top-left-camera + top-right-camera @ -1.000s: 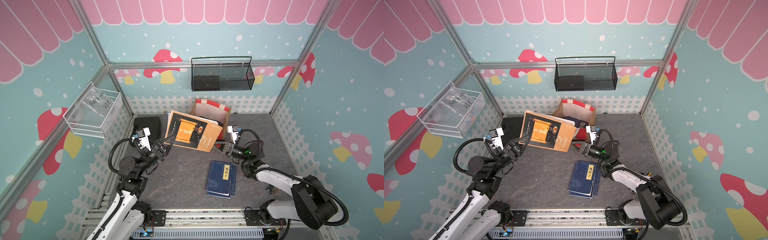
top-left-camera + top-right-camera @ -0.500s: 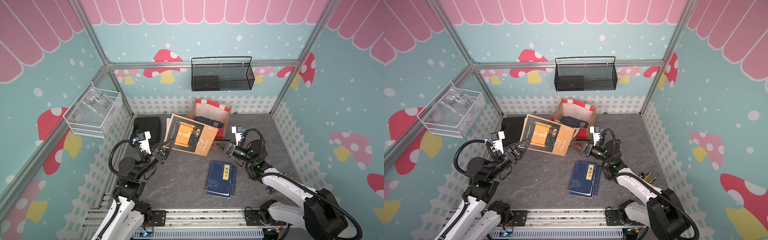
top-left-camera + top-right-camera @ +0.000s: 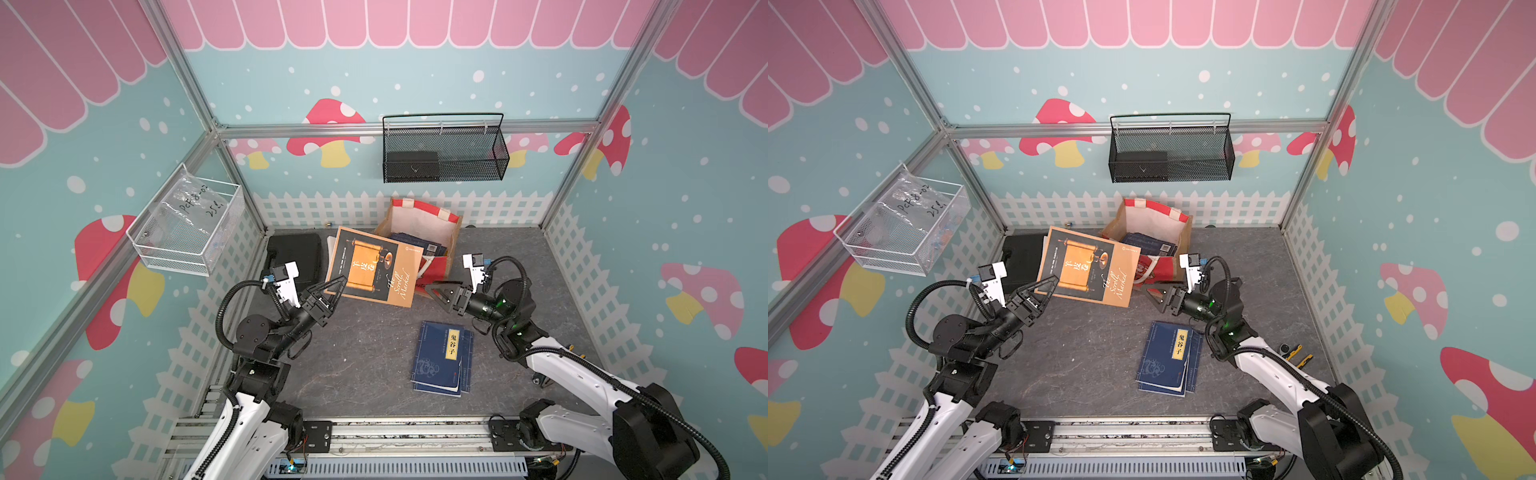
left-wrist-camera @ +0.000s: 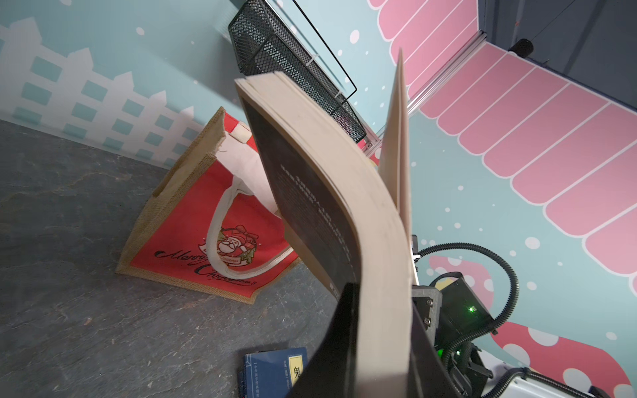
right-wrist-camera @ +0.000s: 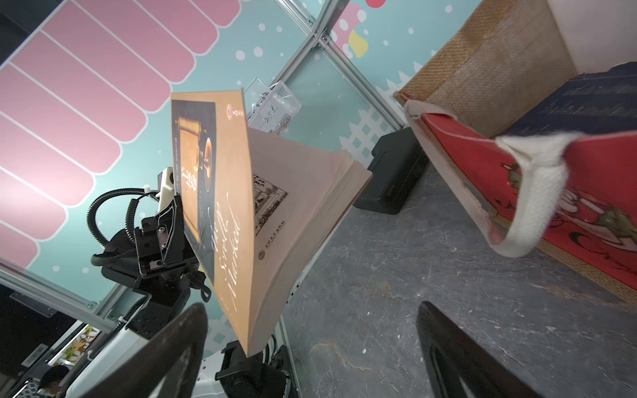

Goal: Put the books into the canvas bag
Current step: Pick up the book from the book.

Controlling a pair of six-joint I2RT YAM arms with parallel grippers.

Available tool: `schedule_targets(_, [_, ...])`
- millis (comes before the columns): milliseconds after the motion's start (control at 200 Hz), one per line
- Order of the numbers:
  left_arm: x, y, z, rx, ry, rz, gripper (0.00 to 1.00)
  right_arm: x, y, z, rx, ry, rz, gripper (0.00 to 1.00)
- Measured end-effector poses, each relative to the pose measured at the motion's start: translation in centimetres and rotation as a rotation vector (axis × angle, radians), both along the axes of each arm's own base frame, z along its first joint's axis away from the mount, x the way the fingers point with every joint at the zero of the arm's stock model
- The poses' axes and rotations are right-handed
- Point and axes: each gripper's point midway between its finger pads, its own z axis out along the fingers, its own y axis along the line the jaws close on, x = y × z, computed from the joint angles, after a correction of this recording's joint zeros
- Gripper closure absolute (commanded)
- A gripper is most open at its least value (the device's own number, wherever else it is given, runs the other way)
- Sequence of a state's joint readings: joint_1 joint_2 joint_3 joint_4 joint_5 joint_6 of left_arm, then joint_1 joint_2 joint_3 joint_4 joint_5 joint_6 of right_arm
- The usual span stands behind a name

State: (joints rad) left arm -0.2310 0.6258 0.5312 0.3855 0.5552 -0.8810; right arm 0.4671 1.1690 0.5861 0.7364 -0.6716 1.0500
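Canvas bag (image 4: 172,234): "Merry Christmas". Scroll book (image 3: 370,270): "The Scroll Marked". Blue book (image 3: 436,361): "鬼谷子".

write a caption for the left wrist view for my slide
Left gripper clamps a black-and-tan book by a corner, its cover splayed open, the red Santa bag waiting beyond.

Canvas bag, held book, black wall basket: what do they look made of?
Canvas bag: woven fabric, matte; the coarse tan side weave looks like jute, front printed red, lining and handles white cloth. Book: paper, soft card cover with a slight sheen; it bends and its pages fan. Black basket: probably coated metal mesh, a see-through grid with a rod rim.
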Motion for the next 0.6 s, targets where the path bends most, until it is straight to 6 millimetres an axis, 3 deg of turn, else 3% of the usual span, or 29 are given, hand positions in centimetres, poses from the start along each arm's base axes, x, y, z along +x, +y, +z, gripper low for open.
schedule_targets(260, [-0.1, -1.1, 0.6, -0.059, -0.023, -0.103, 1.0, 0.3, 1.5, 0.6, 0.059, 0.003, 0.078, 0.04])
schedule_targets(455, [-0.4, -1.5, 0.7, -0.075, -0.029, -0.143, 1.0, -0.2, 2.5, 3.4, 0.149, -0.05, 0.153, 0.07])
schedule_targets(600, [-0.5, -1.5, 1.0, -0.08, -0.052, -0.144, 1.0, -0.7, 2.4, 5.0, 0.217, -0.071, 0.191, 0.19])
